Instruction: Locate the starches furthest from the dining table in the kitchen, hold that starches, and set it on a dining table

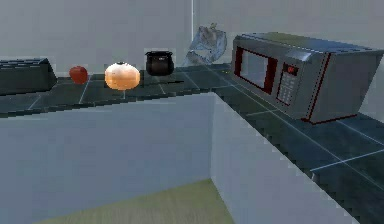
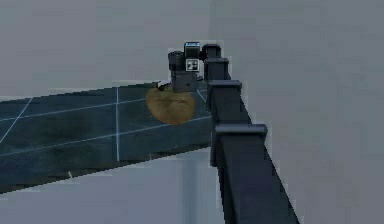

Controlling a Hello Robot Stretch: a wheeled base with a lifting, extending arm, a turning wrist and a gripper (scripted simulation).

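A round golden-brown lump, potato-like, shows just below my gripper at the end of the dark arm. It overlaps the right end of a dark tiled counter, so I cannot tell whether the gripper holds it or it rests there. In the forward view a pale orange round loaf-like thing lies on the dark counter along the back wall.
On the forward view's counter stand a dark toaster, a small red fruit, a black pot, a crumpled pale thing in the corner and a silver microwave. White cabinet fronts drop to a yellowish floor.
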